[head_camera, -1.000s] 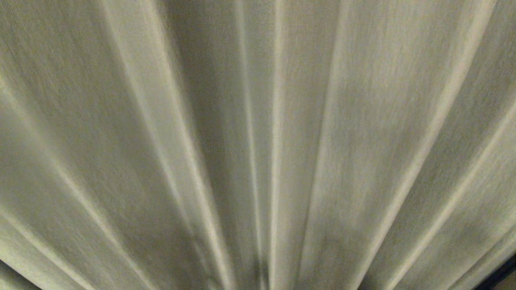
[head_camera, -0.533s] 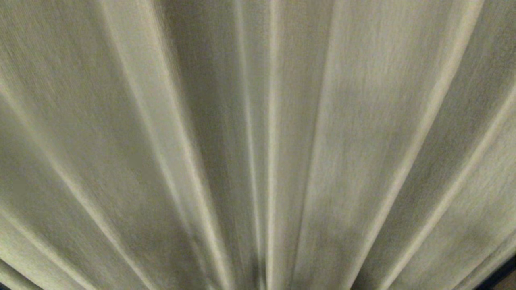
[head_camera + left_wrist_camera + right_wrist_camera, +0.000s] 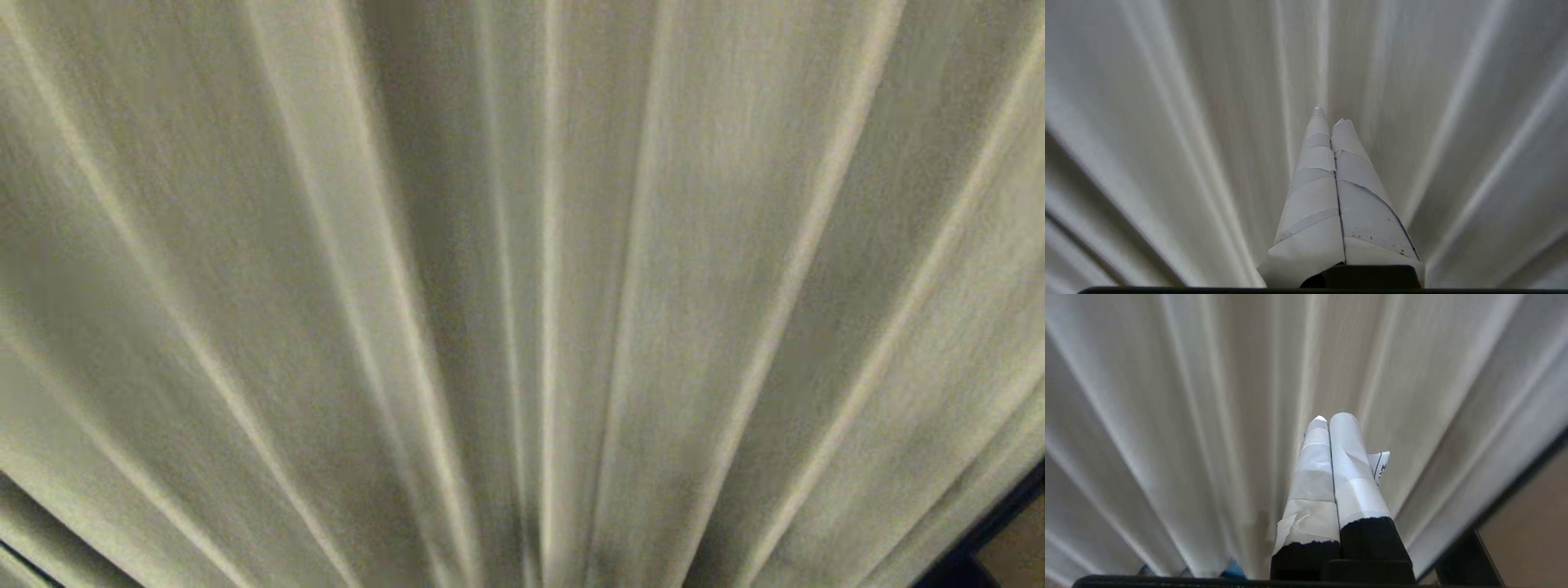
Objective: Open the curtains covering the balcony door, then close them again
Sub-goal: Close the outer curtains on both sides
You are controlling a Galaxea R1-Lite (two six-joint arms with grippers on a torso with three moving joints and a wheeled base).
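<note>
left gripper (image 3: 1331,114): my taped fingers (image 3: 1314,192) pressed together, pinching nothing, tips pointing at the curtains; cannot tell whether they touch the fabric
curtains (image 3: 735,245): thick beige pleated drapes, drawn across, filling nearly my whole head view; folds fan out from low centre; both wrist views full of them too (image 3: 1167,122) (image 3: 1167,416)
right gripper (image 3: 1333,416): my fingers (image 3: 1349,457) pressed together, white tape over black bases, nothing between them; a loose paper tag (image 3: 1381,465) sticks out at one side; tips aimed at the drapes
dark frame (image 3: 988,523): thin strip at the far right bottom corner of the head view, past the curtain edge; same bar in the right wrist view (image 3: 1470,547)
tan surface (image 3: 1527,522): beyond that bar
</note>
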